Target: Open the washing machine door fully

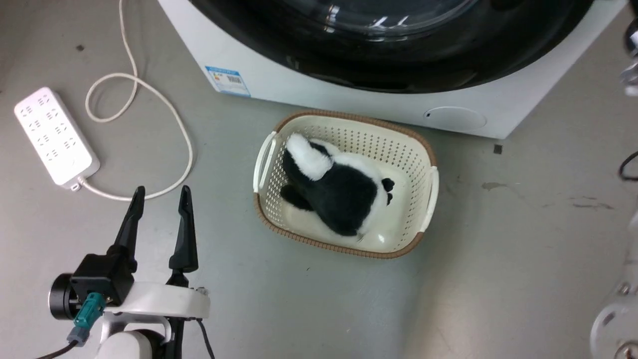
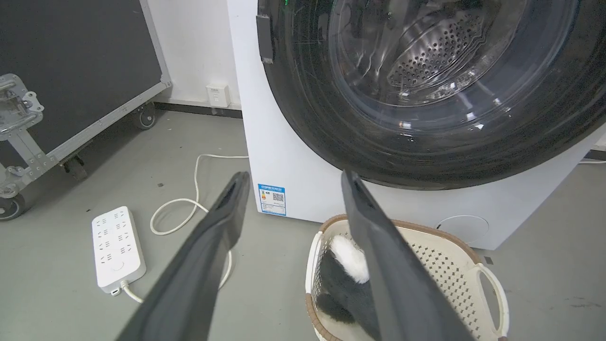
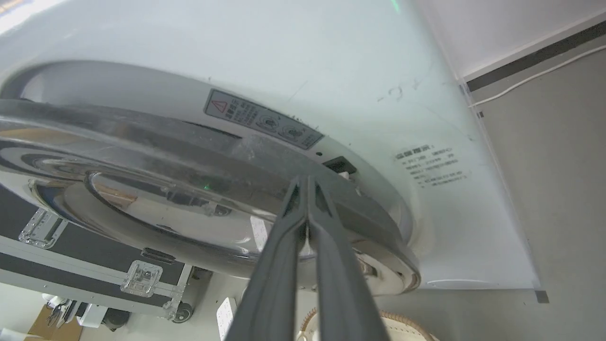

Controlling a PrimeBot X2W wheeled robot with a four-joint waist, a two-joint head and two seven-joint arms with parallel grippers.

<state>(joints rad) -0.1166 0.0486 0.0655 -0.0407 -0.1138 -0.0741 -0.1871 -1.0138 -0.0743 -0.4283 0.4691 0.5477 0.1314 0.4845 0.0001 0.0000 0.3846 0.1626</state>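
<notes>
At washing machine door [image 3: 156,156] rim, right gripper [image 3: 304,181] pinched closed; left gripper [image 1: 162,190] spread apart.

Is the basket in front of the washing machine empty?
No, a black-and-white plush toy lies inside the basket.

Even, diffuse indoor light with faint, soft shadows on the floor [image 1: 498,249]. White glints streak the glossy washing machine door [image 1: 398,70] at 12 o'clock in the head view; blurred pale shapes [image 1: 614,324] sit at 4 o'clock. Wrist views bow straight lines near their edges.
</notes>
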